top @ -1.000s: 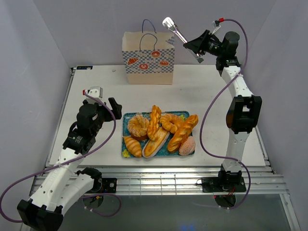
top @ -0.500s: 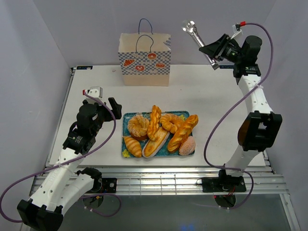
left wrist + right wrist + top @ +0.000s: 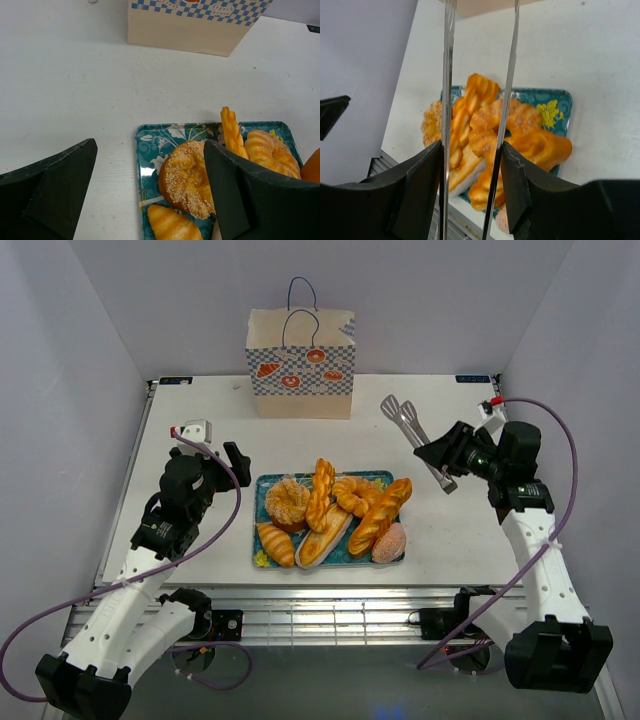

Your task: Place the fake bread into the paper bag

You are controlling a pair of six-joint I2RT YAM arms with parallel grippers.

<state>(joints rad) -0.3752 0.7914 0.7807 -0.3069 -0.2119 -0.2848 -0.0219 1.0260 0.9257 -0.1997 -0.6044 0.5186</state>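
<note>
Heaped fake bread (image 3: 335, 508); upright paper bag (image 3: 300, 365) behind.

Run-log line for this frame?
left gripper open beside teal floral tray | right gripper part closed on metal tongs, right of tray | glossy golden toy pastries on tray | tan checkered-band paper bag upright, far edge

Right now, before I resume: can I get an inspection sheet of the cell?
Surface: white table, matte.
Job's things: fake bread piled on the teal tray; paper bag upright at the far edge, apart from the tray.
Job's tool: metal tongs, right of the tray; clutter: nothing seen.
Grippers: left gripper open and empty, by the tray's left end; right gripper part closed on the tongs.
Cables: a purple cable loops off each arm; neither touches the bread.
Surroundings: plain walls on three sides.
</note>
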